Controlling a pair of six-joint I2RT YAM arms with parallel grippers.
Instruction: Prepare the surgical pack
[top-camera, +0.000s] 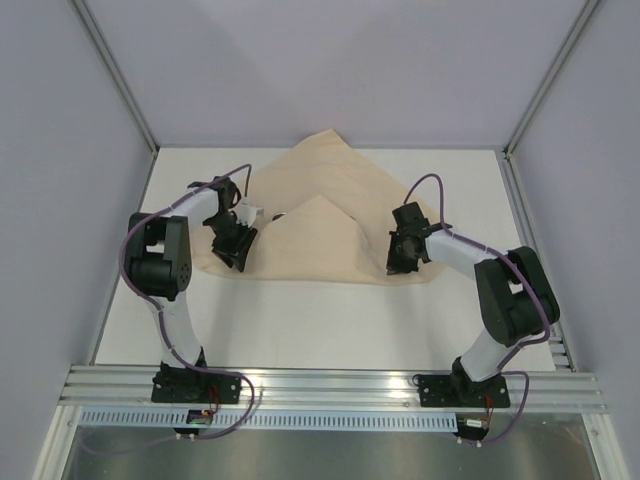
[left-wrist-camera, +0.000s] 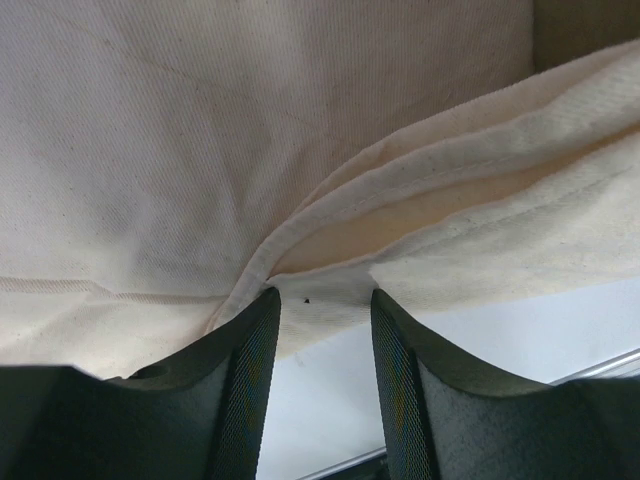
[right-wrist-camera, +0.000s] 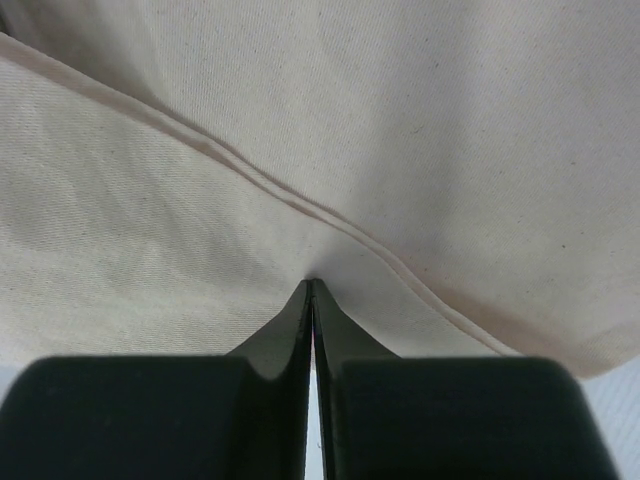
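1. The tan cloth (top-camera: 330, 190) lies on the white table (top-camera: 300, 320) in the upper middle of the top view. It is folded into layers, with one pointed corner reaching toward the back wall and a triangular flap lying over its middle.
2. The left gripper (top-camera: 232, 252) sits at the cloth's left edge, left of centre in the top view.
3. In the left wrist view the left gripper (left-wrist-camera: 322, 295) has its fingers apart. Stacked hemmed edges of the cloth (left-wrist-camera: 200, 150) lie just ahead of the tips, and a bit of the bottom layer shows in the gap. Nothing is clamped.
4. The right gripper (top-camera: 397, 262) is over the cloth's right corner, right of centre in the top view.
5. In the right wrist view the right gripper (right-wrist-camera: 310, 285) has its fingers pressed together. Their tips meet on the cloth (right-wrist-camera: 400, 120) just below a hemmed edge that runs diagonally across the frame, and the fabric puckers slightly where they pinch it.
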